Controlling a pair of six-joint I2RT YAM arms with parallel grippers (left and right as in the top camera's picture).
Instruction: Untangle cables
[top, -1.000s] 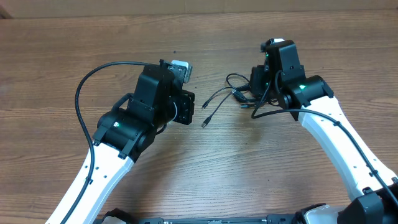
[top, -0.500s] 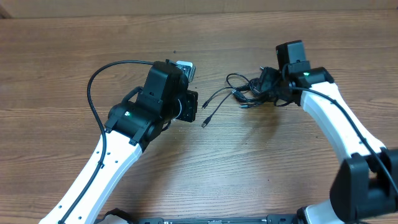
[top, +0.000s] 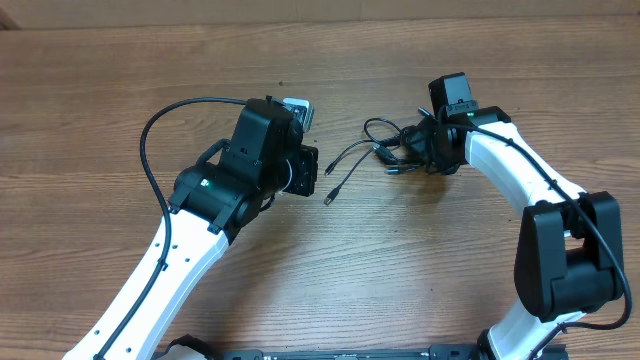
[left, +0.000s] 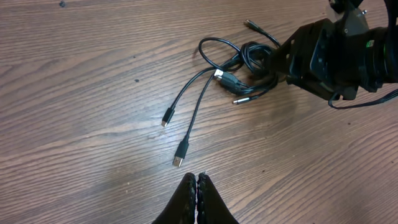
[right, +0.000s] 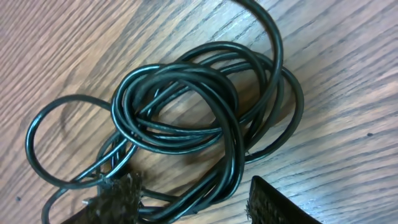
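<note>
left gripper: fingers pressed together, nothing in them, hovering over the bare wooden table near the plug tips.

cables: lying flat mid-table between the arms, closer to the right one. Two tails fan out of the knot toward the left gripper, ending in a USB plug and a smaller plug, both tips pointing that way. Long axis in the overhead view is diagonal, from the tips near-left to the coil far-right.

Handling, my read: light, limp, smooth jacket. It'll likely slide through the jaws, and pulling one strand probably drags the whole bundle. Best hold is on a plug body or just behind it, the stiffest part, with the coil pinned.

right gripper: jaws apart, straddling the coil's lower strands, nothing pinched that I can see.
</note>
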